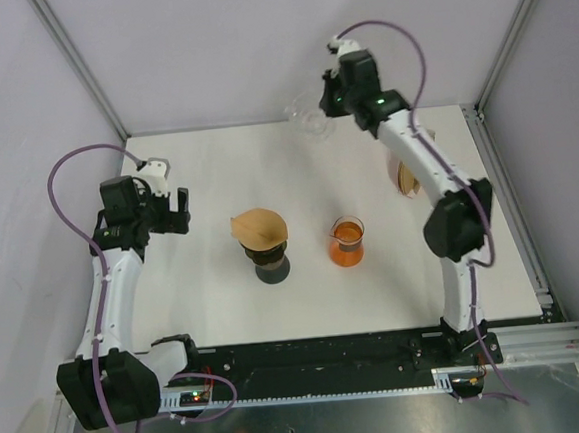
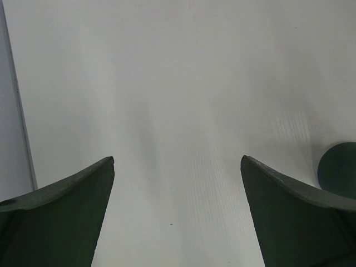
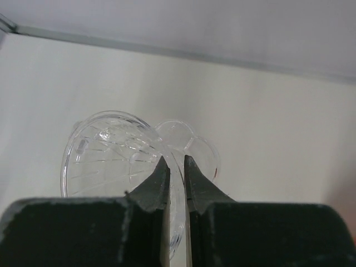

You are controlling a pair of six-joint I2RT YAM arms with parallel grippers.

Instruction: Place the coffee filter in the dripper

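Right gripper (image 3: 174,161): jaws clenched on the rim of the clear dripper (image 3: 111,153), which is at the far edge of the counter (image 1: 215,162). Left gripper (image 2: 178,161): jaws released and wide apart above bare counter at the left. The brown coffee filter (image 1: 258,226) rests on a dark round stand (image 1: 272,267) mid-counter, well apart from the dripper, with a glass beaker (image 1: 348,242) of orange liquid just to its right.

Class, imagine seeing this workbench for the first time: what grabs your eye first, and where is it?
The glass of orange liquid glows at the middle of the table, beside a brown paper filter perched on a dark base. At the far edge, the right claw pinches a clear dripper.
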